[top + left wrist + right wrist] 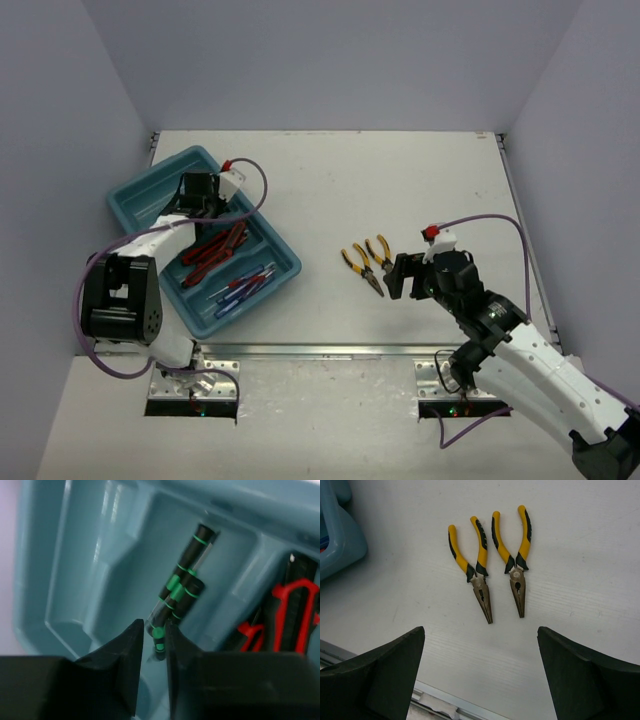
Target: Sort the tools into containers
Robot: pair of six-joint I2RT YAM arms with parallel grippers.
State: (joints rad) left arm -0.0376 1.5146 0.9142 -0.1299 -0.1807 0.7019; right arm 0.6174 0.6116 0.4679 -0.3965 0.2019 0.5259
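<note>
Item: teal tray [286,258], four long compartments, lying askew on the left of the white table [400,190]. Contents, as seen from above: blue-handled screwdrivers [243,283] in the compartment nearest the table's middle, and red-handled cutters [215,245] in the one beside it. The left arm lies across the tray's middle and hides much of the rest from overhead. Its wrist view shows thin black-green screwdrivers [182,587] piled slantwise in the compartment next to the cutters. Left gripper [155,630]: low over that pile, jaws parted by a narrow slit with one screwdriver's end in it. Whether it is pinched or let go, I cannot tell. Item: two yellow-handled pliers [472,572] side by side on bare table right of the tray, well apart from it, noses toward the arms' side, handles slightly spread. Right gripper [480,632]: jaws spread wide, grasping nothing, just short of the plier noses, with only open tabletop in between. Also present: purple cable [490,218] looping from each wrist, and a metal rail [320,350] along the table's near edge.
</note>
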